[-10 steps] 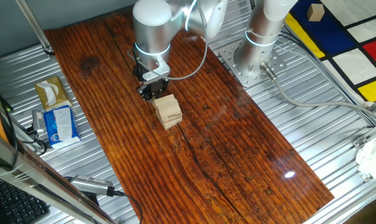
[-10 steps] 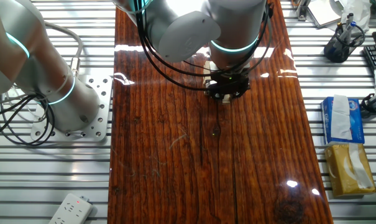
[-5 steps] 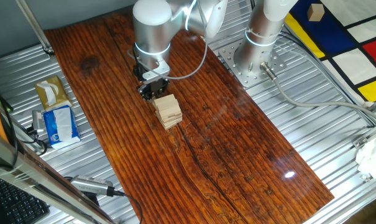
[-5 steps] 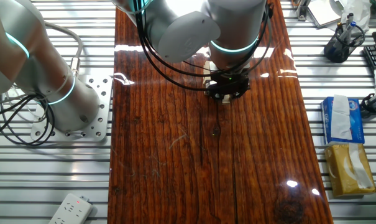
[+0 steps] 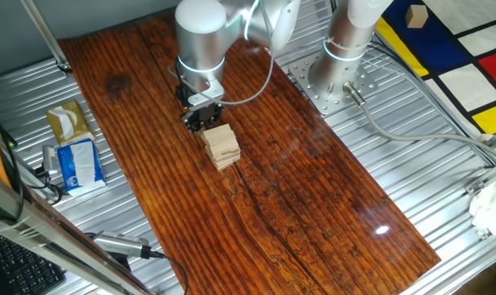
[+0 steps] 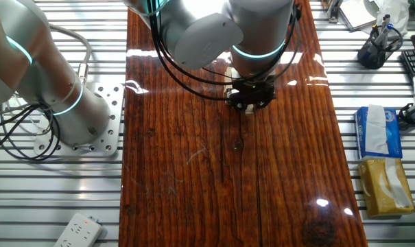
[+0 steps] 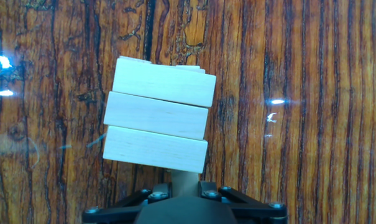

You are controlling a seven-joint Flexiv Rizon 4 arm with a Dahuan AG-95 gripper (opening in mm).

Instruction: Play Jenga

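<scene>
The Jenga tower (image 5: 220, 146) of pale tan wooden blocks stands on the dark wooden table (image 5: 313, 197), left of its middle. In the hand view I look down on its top layer of three side-by-side blocks (image 7: 156, 115). My gripper (image 5: 202, 119) is low at the tower's far side, right against it. In the hand view my gripper (image 7: 183, 186) is at the bottom edge, its jaws close on either side of the end of a pale block (image 7: 183, 179) sticking out below the top layer. In the other fixed view my gripper (image 6: 250, 103) hides nearly all of the tower (image 6: 232, 72).
A blue-and-white tissue packet (image 5: 75, 164) and a tan tissue box (image 5: 67, 121) lie left of the table; both show in the other fixed view (image 6: 376, 132) (image 6: 385, 186). The arm's base (image 5: 334, 78) is bolted beside the table. A lone wooden cube (image 5: 415, 15) sits far right.
</scene>
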